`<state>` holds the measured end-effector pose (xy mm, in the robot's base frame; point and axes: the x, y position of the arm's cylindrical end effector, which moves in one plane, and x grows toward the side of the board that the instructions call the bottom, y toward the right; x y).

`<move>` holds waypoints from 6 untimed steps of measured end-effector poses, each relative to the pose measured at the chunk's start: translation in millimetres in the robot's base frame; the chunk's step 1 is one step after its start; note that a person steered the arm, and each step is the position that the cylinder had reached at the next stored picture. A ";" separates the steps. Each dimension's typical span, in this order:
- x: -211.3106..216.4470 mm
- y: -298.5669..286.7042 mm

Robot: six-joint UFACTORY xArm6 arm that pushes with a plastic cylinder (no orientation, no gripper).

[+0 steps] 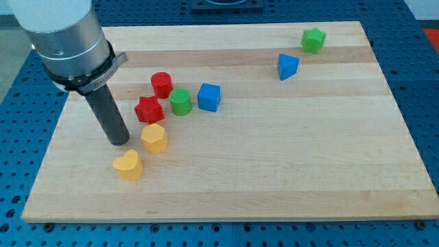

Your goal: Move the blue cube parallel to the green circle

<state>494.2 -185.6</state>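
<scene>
The blue cube [209,97] sits left of the board's centre, right beside the green circle block [180,101], close to touching it. My tip [119,141] rests on the board at the view's left, left of the yellow hexagon-like block and below-left of the red star block [149,110]. It touches no block. The tip is well left of the blue cube, with the green circle and red star between them.
A red cylinder [162,84] stands above the red star. A yellow hexagon-like block [154,138] lies just right of my tip and a yellow heart block [128,165] just below it. A blue triangle block [287,66] and a green star-like block [313,40] sit at the top right.
</scene>
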 end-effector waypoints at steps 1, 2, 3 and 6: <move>51.6 -40.5; 76.6 -52.2; 76.6 -51.4; 48.7 8.8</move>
<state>542.8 -176.7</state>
